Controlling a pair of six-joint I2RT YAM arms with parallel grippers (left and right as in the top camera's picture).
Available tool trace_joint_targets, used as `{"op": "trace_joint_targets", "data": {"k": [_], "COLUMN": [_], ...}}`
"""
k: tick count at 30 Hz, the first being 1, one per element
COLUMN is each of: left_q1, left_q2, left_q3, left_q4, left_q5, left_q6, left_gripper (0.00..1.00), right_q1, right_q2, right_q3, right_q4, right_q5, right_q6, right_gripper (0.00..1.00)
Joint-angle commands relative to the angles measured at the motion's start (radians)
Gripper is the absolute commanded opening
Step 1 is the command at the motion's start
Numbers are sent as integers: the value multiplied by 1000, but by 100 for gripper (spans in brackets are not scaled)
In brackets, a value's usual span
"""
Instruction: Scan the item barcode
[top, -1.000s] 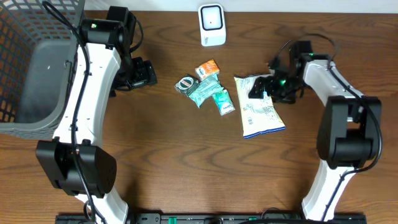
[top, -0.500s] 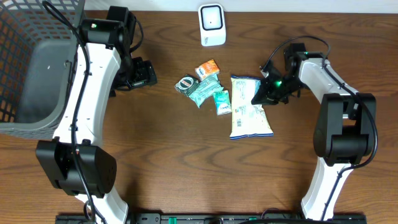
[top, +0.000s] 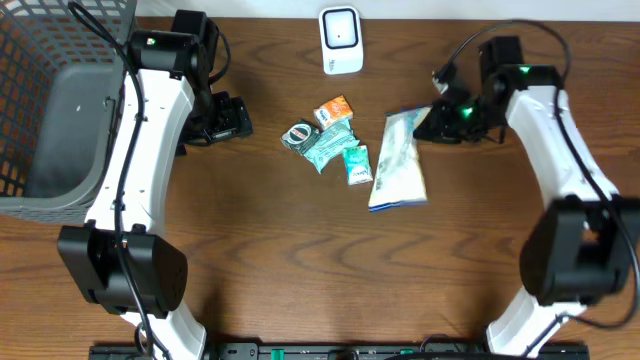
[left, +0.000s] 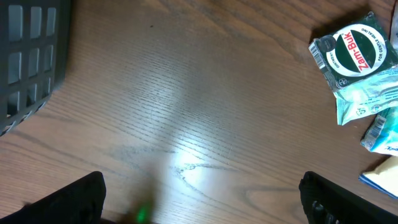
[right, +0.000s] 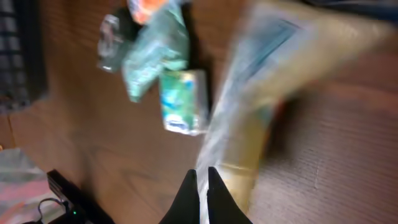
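Right tool (right: 200, 180): jaws fully closed, pinching the thin top edge of the bag (top: 398, 160) at its upper right corner. The wrist view is blurred, so I can't confirm how much film is in the pinch.

Bag is right of centre on the worktop (top: 300, 260), mostly face-up to the overhead camera. Top end is at the tool; bottom end looks to rest on the wood.

Just beside it on the left: green box (top: 357, 165), then teal sachet (top: 328, 146), tin pack (top: 298, 135), orange pack (top: 334, 108). Can't tell if the box touches the bag.

Scanner (top: 340, 40) sits at the far edge, up and left of the bag, well apart.

Left tool (left: 202, 208): wide open, empty, hovering over bare wood left of the pile. Basket (top: 40, 110) is beyond it.

Handling, my read:
- Bag is light, soft and puffy, with glossy film.
- From a corner pinch it'll swing, twist and crumple, and the film can slip out.
- The sealed seam is the right place to hold: flat, stiffer, no contents to crush.
- I can't make out the barcode in any view, and I can't tell which face carries it.
- Presenting to the scanner likely needs that panel flat and facing it; a creased face could misread.
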Motion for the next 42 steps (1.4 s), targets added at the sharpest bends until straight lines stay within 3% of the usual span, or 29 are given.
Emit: {"op": "trace_joint_targets", "data": {"k": [1,17,25,26,28,30,32,35,42], "left_q1": [0,0,0,0,0,0,0,0,0], "left_q2": [-17,-17,-17,-17,-17,-17,-17,-17,-17], "left_q3": [-2,-2,-2,-2,-2,-2,-2,-2,-2], "left_q4": [-2,-2,-2,-2,-2,-2,-2,-2,-2], "left_q5": [2,2,2,2,2,2,2,2,2], "left_q6": [-6,-6,-6,-6,-6,-6,-6,-6,-6], "left_gripper": [98,98,98,98,98,98,98,98,98], "right_q1": [-6,29,34,34,34,34,33,32,32], "right_q2": [-91,-155,-155,-155,-154,-153,-150,-149,-149], "right_q3": [22,18,15,14,2,-22,-69,-171,-419], "right_q4": [0,-46,-61,-66,-71,-63,-33,55,351], "right_q5": [-3,70,266,275,285,293,301,303,283], "right_q6": [-11,-11,43,43,50,70,87,122,253], "right_gripper": [1,1,2,6,25,56,79,93,97]}}
